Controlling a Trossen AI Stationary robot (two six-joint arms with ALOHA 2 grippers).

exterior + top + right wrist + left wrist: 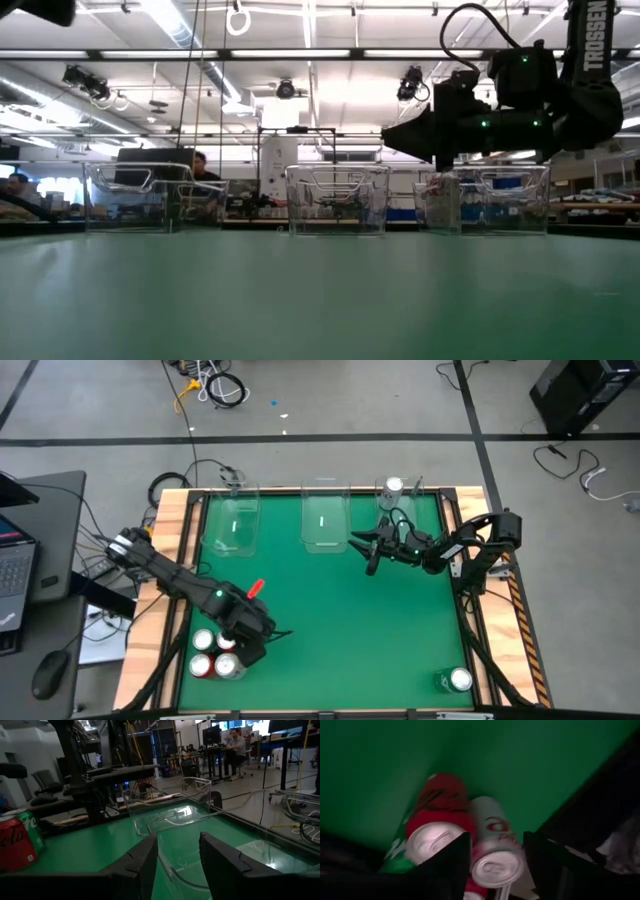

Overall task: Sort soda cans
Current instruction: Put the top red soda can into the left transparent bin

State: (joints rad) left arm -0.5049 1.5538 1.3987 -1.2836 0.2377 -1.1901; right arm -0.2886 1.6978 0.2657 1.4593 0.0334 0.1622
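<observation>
Left gripper [495, 865]: low over the near-left corner of the green table [340, 630], fingers apart, above the silver-white can with red lettering [495, 855]; contact with the can not discernible.
Can cluster: red can with shiny silver top [436, 837] just beside the silver-white one; a further red can [442, 792] behind; a green can [395, 855] partly hidden at the side.
Right gripper [368, 546]: raised near the far side, by the middle clear plastic bin [325, 518], fingers apart, nothing between them.
Right clear bin [400, 500]: holds one silver-topped can [393, 486].
Near-right corner: lone green can [457, 680], well apart from both grippers.
Left clear bin [232, 520]: at the far-left edge.
</observation>
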